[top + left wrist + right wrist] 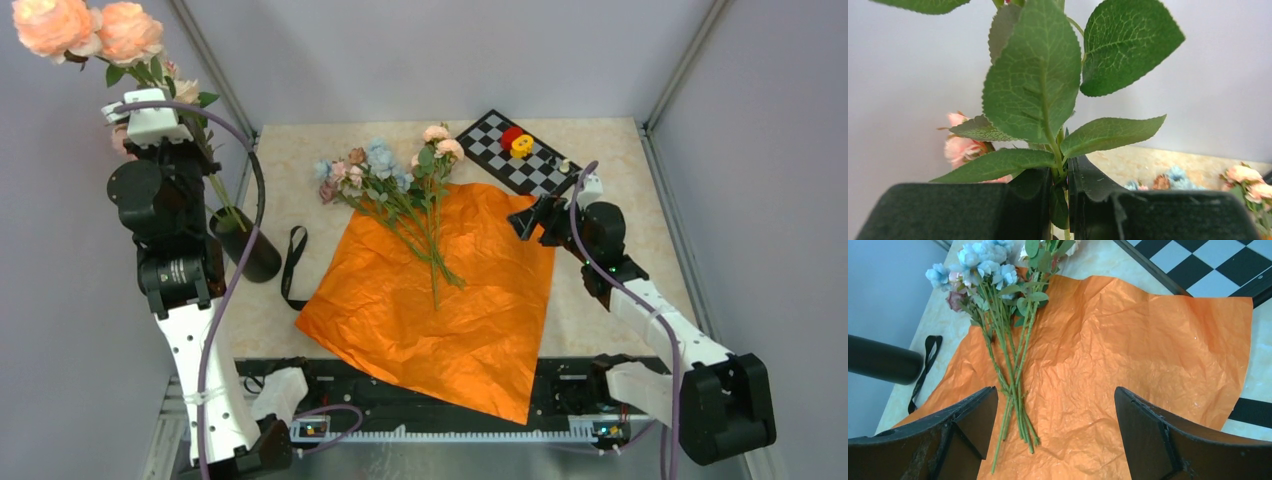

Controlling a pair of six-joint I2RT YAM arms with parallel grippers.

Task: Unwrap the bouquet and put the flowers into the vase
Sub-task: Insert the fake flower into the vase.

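At the near edge: the orange paper (pixel 450 300) lies open and crinkled, with one corner hanging over the table's front.
Right jaws: your right gripper (pixel 1055 390) hovers over the paper's right part, spread wide with nothing between the fingers.
Key relation: the flowers (pixel 400 195) lie on the paper to the left of those jaws. In the wrist view their cut ends sit close by the left finger (pixel 973 412).
Long axis: the stems run near to far, with the cut ends toward you and the blooms away, slightly fanned.
Nearer arm: the right one. I judge that a short shift left would let you close across the stems.
Look: thin, leafy green stems, loose and untied, carry small pale-blue, pink, peach and mauve heads. The heads rest just past the paper's far edge.
Ribbon: the black ribbon (pixel 292 262) lies left of the paper.
Vase: the vase (pixel 250 250) sits at the left, well apart from the flowers.
Left jaws: your left gripper (pixel 1060 180) is raised above the vase and clamped on a leafy stem of the long-stemmed roses (pixel 90 30). That stem's lower end reaches the vase's mouth.
Far right: a checkerboard (pixel 540 165).
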